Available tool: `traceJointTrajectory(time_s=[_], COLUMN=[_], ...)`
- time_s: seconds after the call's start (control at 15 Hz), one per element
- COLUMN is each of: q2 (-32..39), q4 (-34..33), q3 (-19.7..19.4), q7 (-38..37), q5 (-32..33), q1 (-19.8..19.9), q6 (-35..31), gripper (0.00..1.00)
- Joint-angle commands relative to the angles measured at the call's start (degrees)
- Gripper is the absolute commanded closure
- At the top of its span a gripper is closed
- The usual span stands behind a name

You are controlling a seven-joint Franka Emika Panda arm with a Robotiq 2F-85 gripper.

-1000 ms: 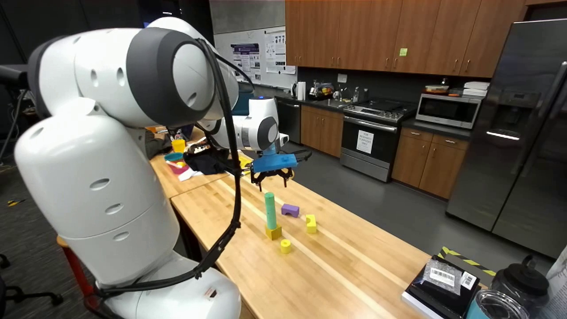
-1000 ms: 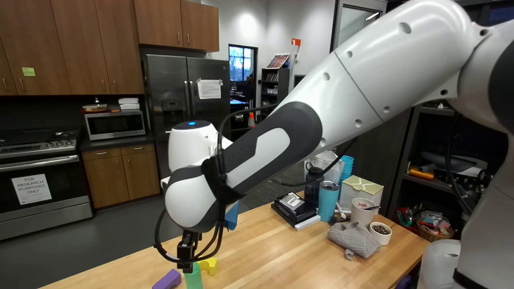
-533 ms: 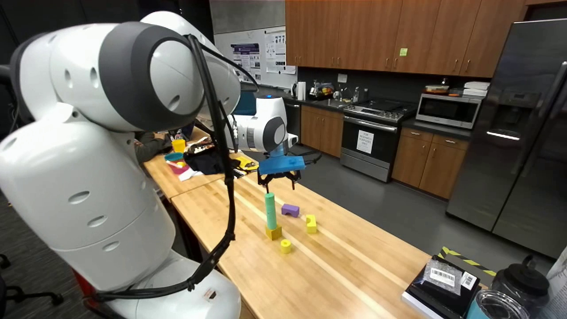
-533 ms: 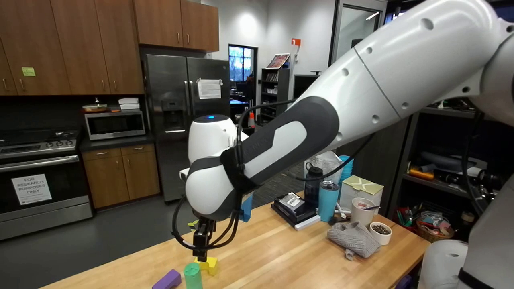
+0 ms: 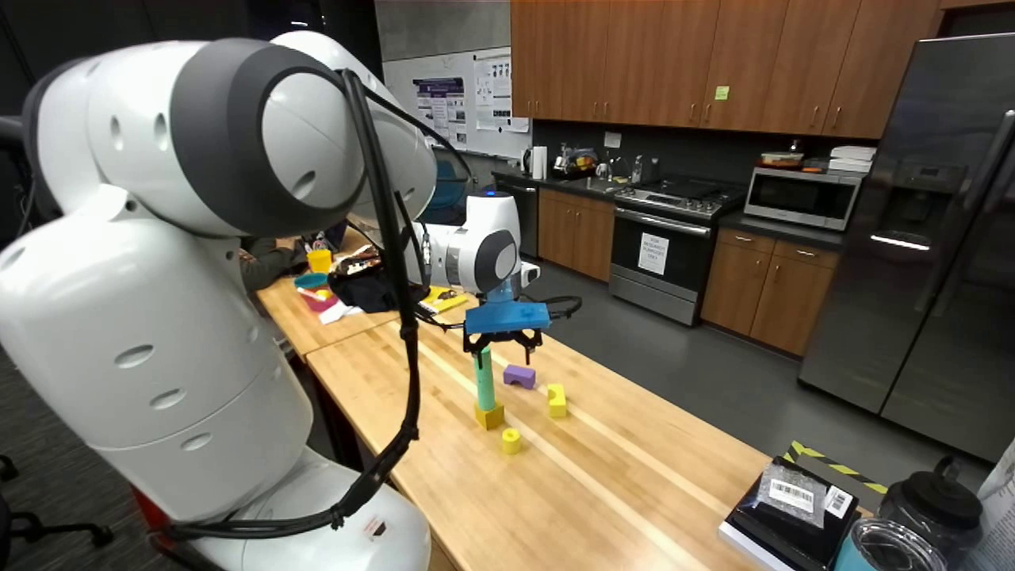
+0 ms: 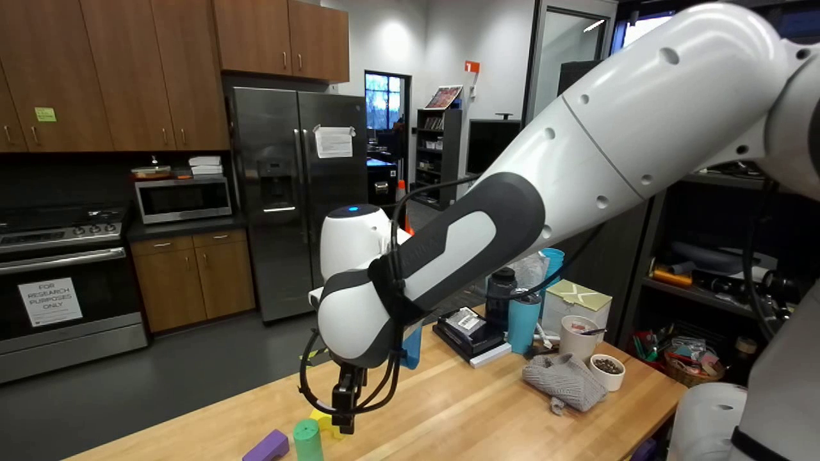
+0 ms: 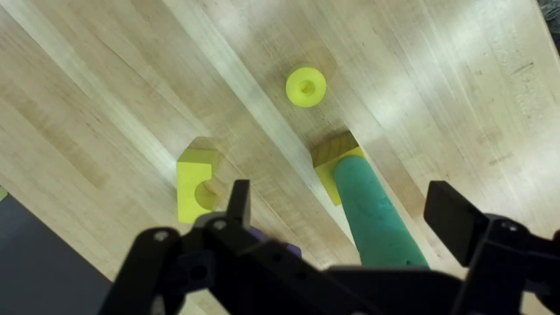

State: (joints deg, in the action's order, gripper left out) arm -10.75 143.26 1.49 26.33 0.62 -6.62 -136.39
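Pale wooden desk [image 5: 571,500]: black pincer [image 5: 503,362], spread and empty, hangs just right of an upright green cylinder [image 5: 485,387] in both exterior views.

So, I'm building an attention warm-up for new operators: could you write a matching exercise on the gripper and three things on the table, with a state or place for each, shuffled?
Column one
1. green cylinder
2. short yellow cylinder
3. purple block
4. gripper

Column two
A. open, holding nothing
B. round hollow in its top
C. upright on a yellow block
D. curved notch cut into it

Pairs: 1-C, 2-B, 3-D, 4-A
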Motion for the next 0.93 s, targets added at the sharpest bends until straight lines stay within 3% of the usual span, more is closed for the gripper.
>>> traceJointTrajectory(time_s=[0.0,0.87], q2=[-1.5,-0.7], q4=[2.3,5.9], q3=[-0.5,-1.0], q7=[0.2,0.6], q5=[-0.6,-1.6], q1=[0.2,0.1], q6=[-0.9,-1.7], gripper=[0.00,0.00])
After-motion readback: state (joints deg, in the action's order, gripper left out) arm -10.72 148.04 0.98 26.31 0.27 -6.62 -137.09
